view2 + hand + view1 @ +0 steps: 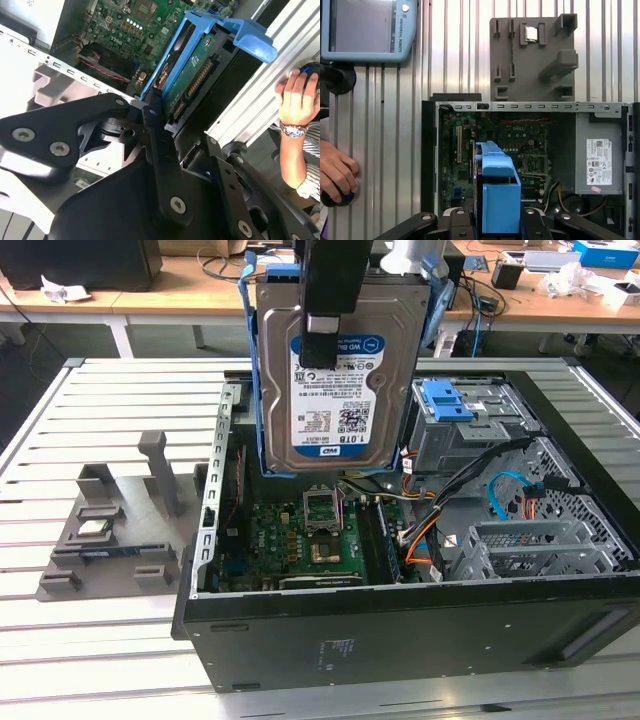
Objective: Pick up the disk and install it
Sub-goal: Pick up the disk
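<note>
**Disk clamped and hanging over the open case**

Your black two-finger gripper (322, 352) is clenched on the disk (335, 400), a flat rectangular silver metal hard drive clipped in a bright blue plastic frame; one finger (320, 335) presses across the labelled face, which I judge leaves the blue side rails free. The disk hangs on edge, lifted above the open black computer case (400, 640) and the green motherboard (300, 530), touching neither; that height probably keeps it clear of the cables. Its white-and-blue label carries barcodes and print, which I leave unread; the large grey metal box (600, 150) inside the case wears a white label too. Farther off, a grey plastic fixture (150, 490) on the slatted metal table (60, 410) holds a small square silver chip (93, 528); a person's hand (337, 175) rests on the slats, well apart from the case.
</note>
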